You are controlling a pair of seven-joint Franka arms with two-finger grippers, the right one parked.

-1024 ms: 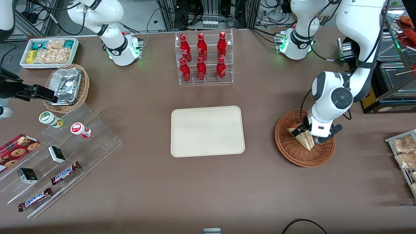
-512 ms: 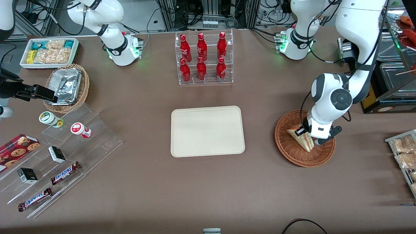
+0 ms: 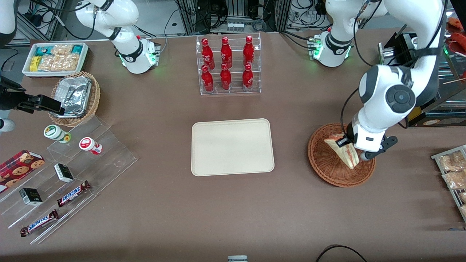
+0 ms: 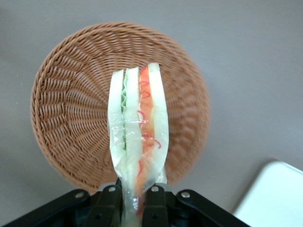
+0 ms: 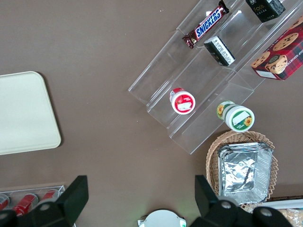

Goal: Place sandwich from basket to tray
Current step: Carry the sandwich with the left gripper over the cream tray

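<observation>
While the gripper (image 3: 350,150) pinches the sandwich (image 3: 342,150) above the basket (image 3: 327,165) near the counter's working-arm end, it should lift clear of the rim before crossing to the tray (image 3: 232,147).

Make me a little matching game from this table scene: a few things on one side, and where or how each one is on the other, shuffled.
Things:
1. sandwich
2. basket
3. tray
4. hand

Descriptions:
A. lies bare on the table, nearer the front camera than the red bottles
B. shut on a wrapped wedge, above the woven bowl
C. round, reddish-brown, with nothing resting in it
D. lifted clear, held by its end

Pairs: 1-D, 2-C, 3-A, 4-B
</observation>
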